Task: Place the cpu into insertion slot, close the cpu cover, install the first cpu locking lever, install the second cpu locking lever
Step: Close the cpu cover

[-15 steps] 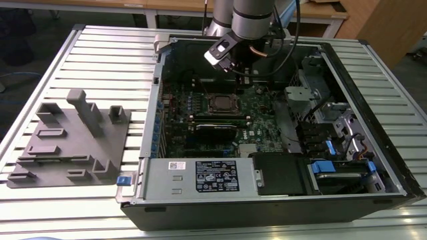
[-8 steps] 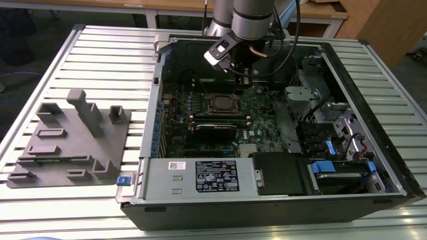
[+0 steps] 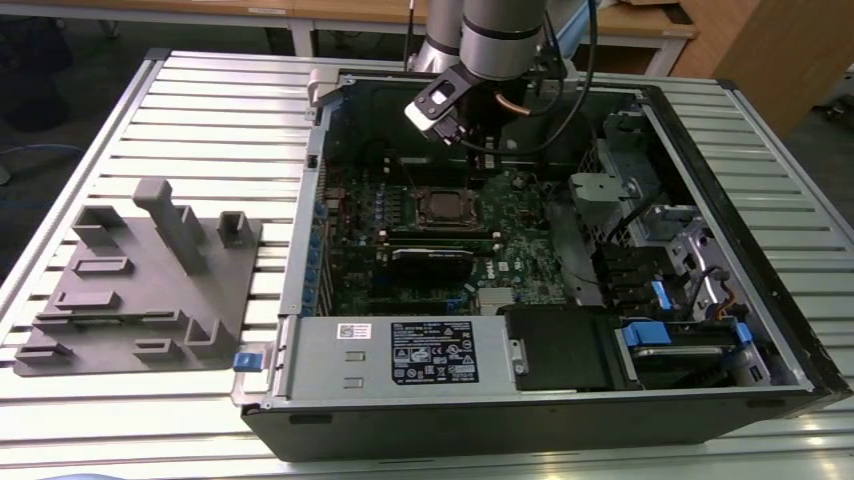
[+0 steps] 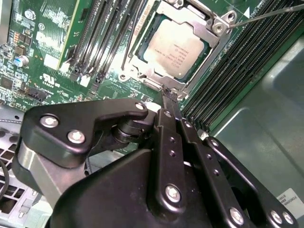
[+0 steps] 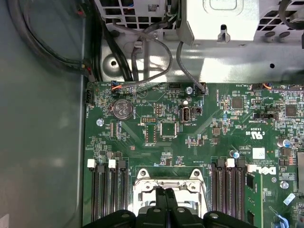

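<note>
Between memory slots (image 4: 97, 40), cpu (image 4: 176, 50) within cpu cover (image 4: 218, 26), pinched hand (image 4: 168, 95) nearby

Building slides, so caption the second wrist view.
Shut pincer beside the cpu cover, closed over the seated cpu.

Robotics workshop or lab: opened computer case (image 3: 534, 425) on a slatted metal worktop (image 3: 200, 110), grey fixture block (image 3: 134, 290) beside it, robot arm (image 3: 501, 30) above it, wooden desks (image 3: 347, 12) behind it.

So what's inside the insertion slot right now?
The cpu lies inside the slot, its grey metal top facing up, with the silvery rim around its edges. Whatever is beneath the cpu is covered and cannot be seen.
</note>
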`<state>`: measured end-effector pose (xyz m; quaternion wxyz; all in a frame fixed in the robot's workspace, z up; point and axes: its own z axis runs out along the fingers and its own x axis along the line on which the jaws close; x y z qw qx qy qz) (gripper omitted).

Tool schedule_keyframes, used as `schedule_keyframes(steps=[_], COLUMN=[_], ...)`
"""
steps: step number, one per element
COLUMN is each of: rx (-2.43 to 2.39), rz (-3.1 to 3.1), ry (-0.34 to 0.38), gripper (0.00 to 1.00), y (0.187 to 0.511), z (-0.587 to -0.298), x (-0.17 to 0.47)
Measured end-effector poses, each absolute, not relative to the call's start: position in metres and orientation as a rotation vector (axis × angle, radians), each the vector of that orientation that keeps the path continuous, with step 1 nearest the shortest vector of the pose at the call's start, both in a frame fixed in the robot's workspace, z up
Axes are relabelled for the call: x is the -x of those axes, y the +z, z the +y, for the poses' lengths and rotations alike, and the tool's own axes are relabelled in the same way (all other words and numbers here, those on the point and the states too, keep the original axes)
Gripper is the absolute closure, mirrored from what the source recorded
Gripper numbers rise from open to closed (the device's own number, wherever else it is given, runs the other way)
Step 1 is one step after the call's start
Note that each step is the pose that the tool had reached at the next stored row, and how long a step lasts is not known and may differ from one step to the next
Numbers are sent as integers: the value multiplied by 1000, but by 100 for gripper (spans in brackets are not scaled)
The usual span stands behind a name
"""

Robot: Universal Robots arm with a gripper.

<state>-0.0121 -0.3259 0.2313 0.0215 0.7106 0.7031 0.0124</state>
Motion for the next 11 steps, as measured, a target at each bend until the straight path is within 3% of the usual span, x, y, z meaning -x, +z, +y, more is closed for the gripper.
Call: schedule_keyframes(steps=[11], rx=[-2203], rz=[2179], ry=[38], gripper=[89], y=[231], z=[-326], x=[14])
